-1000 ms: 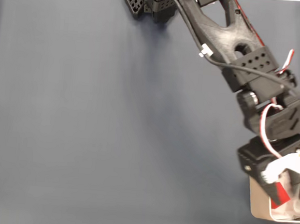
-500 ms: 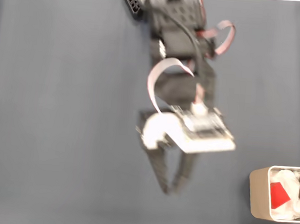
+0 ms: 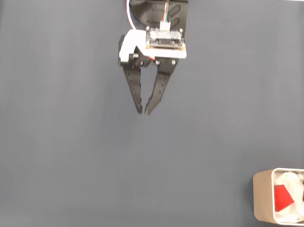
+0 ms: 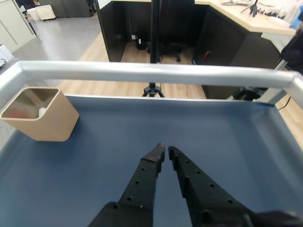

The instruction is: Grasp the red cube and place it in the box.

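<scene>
Red cube lies in the box on its white lining; placing looks done. Gripper, well apart from the box, is empty, jaws nearly closed; nothing remains but parking.

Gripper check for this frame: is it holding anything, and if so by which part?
Nothing is held. The gripper hangs over bare mat with its fingertips nearly together and nothing between them. The red cube lies inside the box, apart from the arm.
</scene>
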### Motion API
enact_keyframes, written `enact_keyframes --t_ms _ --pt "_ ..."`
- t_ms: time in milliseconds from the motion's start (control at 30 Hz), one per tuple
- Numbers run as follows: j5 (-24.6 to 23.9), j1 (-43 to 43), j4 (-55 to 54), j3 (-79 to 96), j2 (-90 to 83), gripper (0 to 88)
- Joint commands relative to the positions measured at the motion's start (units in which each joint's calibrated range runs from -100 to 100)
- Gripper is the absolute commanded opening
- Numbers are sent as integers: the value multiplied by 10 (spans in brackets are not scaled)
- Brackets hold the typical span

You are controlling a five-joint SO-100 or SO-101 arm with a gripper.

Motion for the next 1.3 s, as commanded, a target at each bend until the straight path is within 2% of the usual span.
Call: enact_keyframes --t_ms 0,100,333,633,767,1267 --pt "-7 2 -14 134 -140 0" --pt "-14 -1 0 235 -243 0" --pt "-22 -2 117 363 -400 0" --pt "-29 -13 358 364 -403 0" --pt "-28 -13 424 364 -403 0" --pt "-23 -10 430 364 -403 0"
